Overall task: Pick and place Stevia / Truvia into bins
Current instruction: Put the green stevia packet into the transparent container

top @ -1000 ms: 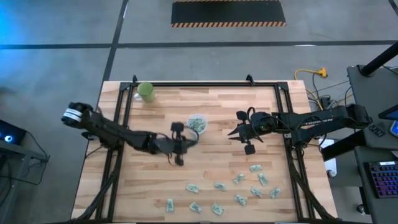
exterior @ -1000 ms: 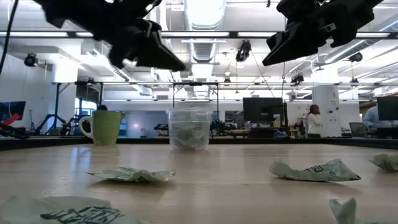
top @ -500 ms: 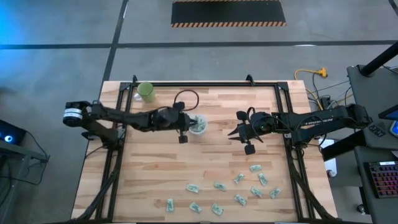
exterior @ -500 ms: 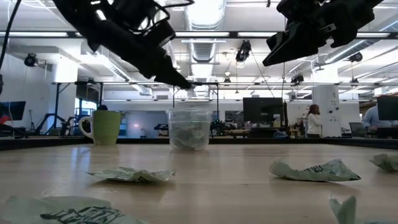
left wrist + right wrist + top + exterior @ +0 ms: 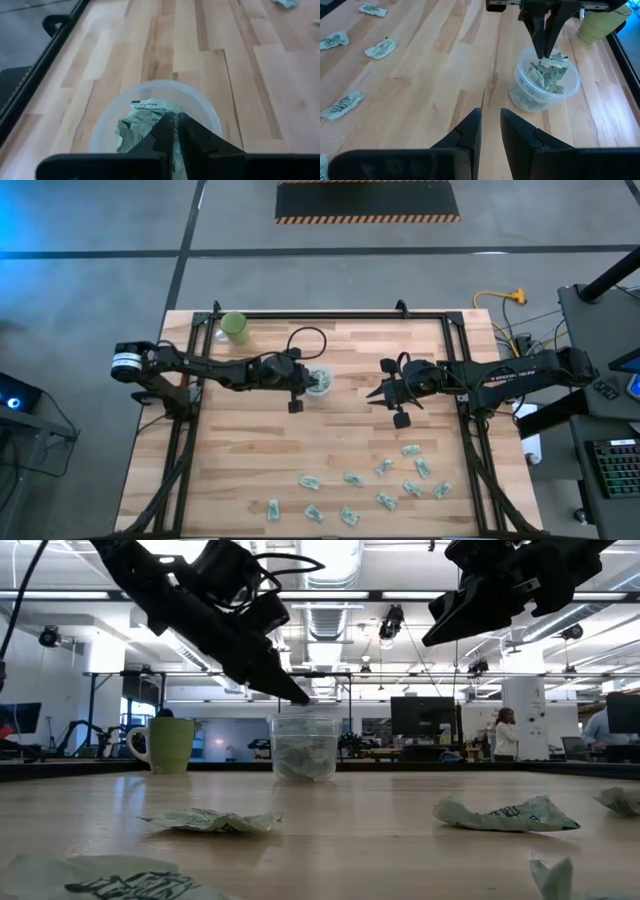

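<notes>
The clear cup (image 5: pixel 319 380) (image 5: pixel 304 748) stands on its base a little beyond the table's middle, with several green-and-white Stevia packets heaped inside (image 5: pixel 545 77). My left gripper (image 5: pixel 300 698) (image 5: pixel 543 52) hangs right over the cup's mouth, pointing down, shut on one packet. More packets lie flat and scattered over the near right part of the table (image 5: pixel 385 480) (image 5: pixel 505 812). My right gripper (image 5: pixel 378 393) (image 5: pixel 491 117) waits in the air to the right of the cup, its fingers a narrow gap apart, holding nothing. My left gripper pinches one Stevia packet (image 5: pixel 555 61) between its two fingertips, coming from above and pointing down. The packet sticks out beside the tips and hangs at the cup's mouth, just above the heap. A pale strip of it shows between the fingers (image 5: pixel 176 152).
An opaque light-green mug (image 5: pixel 235 327) (image 5: pixel 170 745) stands at the far left corner. Black frame rails (image 5: pixel 195 360) run along the table's left, far and right sides. Bare wood lies between the cup and the scattered packets.
My left gripper swung from the table's middle toward the far edge to a spot over the clear cup, then sank toward its mouth, staying shut. The right arm kept still.
</notes>
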Tool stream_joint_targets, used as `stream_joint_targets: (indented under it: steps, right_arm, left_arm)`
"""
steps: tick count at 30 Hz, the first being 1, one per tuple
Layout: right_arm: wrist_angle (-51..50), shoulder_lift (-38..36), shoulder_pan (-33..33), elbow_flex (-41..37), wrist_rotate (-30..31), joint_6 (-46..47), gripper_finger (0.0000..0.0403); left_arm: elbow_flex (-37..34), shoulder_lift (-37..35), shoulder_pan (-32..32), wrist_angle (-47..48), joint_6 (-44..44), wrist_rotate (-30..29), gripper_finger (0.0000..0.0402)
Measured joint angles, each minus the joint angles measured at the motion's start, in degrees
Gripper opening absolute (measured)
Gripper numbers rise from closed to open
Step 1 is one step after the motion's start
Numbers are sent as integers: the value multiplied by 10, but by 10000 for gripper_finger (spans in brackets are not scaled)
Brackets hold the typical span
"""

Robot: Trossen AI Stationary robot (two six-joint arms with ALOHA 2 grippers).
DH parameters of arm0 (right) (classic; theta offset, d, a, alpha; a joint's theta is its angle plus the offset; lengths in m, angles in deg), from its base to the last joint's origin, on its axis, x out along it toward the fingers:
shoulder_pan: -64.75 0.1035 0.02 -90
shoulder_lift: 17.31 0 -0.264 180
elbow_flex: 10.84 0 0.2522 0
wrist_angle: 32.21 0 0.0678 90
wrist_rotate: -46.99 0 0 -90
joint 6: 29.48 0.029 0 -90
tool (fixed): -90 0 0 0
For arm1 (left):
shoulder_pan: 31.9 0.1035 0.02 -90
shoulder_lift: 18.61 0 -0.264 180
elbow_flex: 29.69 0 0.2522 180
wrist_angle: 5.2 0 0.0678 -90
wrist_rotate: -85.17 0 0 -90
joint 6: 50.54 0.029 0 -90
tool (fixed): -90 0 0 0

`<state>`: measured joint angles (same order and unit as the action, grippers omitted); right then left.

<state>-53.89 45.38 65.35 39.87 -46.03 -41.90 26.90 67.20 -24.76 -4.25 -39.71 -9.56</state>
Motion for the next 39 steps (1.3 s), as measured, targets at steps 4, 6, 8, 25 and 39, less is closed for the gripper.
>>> stream_joint_targets:
  steps: [4, 6, 8, 25, 39]
  right_arm:
    - [0, 0, 0, 0, 0, 2, 59]
    - [0, 0, 0, 0, 0, 2, 60]
    - [0, 0, 0, 0, 0, 2, 61]
    - [-2, 0, 0, -1, 0, 5, 65]
    - [11, 47, 22, -52, -138, 101, 86]
  left_arm:
    - [1, 3, 0, 3, 0, 0, 8]
    - [1, 3, 0, 2, 0, 0, 8]
    - [1, 3, 0, 4, 0, 0, 11]
    - [7, -17, -2, 20, 0, 0, 172]
    - [-9, -122, -104, 77, -17, 12, 176]
